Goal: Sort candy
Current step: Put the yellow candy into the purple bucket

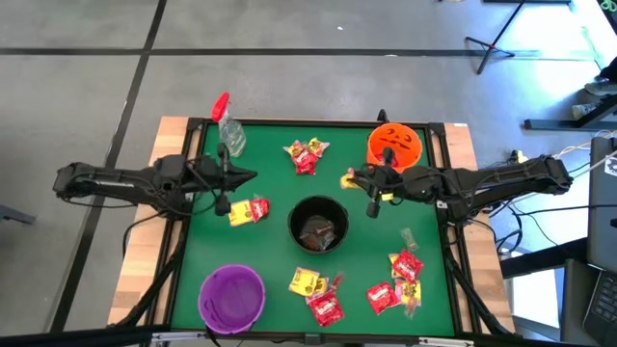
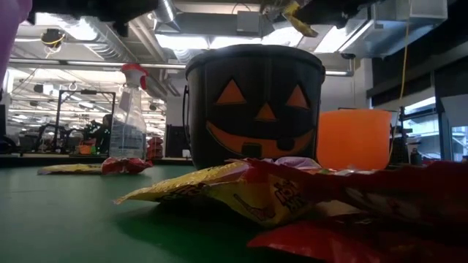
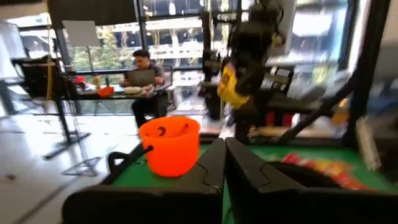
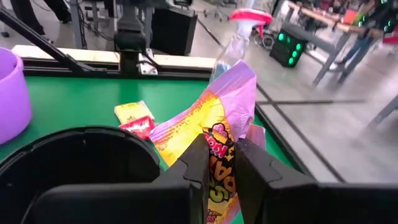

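Two dark arms reach in over the green felt table top [image 1: 260, 173] from opposite sides. Nearest the front edge lie a round purple plastic bowl [image 1: 231, 296] at the left, a loose group of yellow and red shiny wrapped candy packets [image 1: 317, 294] at the centre, and a second group of mostly red packets [image 1: 400, 280] at the right. At mid table stands the black plastic pumpkin-face bucket [image 1: 318, 224], with dark wrappers inside it. Just left of the bucket rests one yellow-and-red packet [image 1: 249, 210]. The left gripper [image 1: 253, 175] hovers above the table beyond that packet, its fingers [image 3: 208, 165] pressed together with nothing between them. The right gripper [image 1: 352, 177] hangs just beyond the bucket's rim, clamped on a yellow and purple crinkled candy packet [image 4: 214, 134], which sticks out past the fingertips. Farther back lie a small cluster of red and yellow packets [image 1: 307, 155], an orange plastic pumpkin bucket [image 1: 394, 145] at the right, and a clear spray bottle with a red top [image 1: 228, 125] at the left.
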{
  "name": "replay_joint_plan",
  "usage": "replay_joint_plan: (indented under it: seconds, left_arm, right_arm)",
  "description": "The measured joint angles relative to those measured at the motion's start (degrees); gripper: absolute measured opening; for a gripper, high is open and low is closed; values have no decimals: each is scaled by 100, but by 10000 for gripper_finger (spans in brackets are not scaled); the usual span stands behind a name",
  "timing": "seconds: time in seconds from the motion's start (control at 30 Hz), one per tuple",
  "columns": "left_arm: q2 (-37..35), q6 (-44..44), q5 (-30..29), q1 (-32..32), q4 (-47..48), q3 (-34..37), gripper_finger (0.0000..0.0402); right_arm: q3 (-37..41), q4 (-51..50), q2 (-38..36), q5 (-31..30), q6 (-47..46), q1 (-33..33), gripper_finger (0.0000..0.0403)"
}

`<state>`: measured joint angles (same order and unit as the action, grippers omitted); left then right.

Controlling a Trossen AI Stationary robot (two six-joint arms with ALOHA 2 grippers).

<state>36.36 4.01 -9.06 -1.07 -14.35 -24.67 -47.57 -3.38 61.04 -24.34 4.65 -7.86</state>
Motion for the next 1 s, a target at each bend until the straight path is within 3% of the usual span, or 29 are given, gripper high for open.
replay_joint_plan:
  seconds: [0.23,0.67,1.0]
  left_arm:
    - [1391,843,-122,86,-310,-760,33]
    - [3155,861,120,238,-779,-1678,154]
    - [3996,833,191,559,-1570,-2105,229]
  right_arm:
    - [0,598,258,263,339,0,51]
    - [0,1834,960,752,468,-1,51]
    - [0,2328,1308,750,480,0,51]
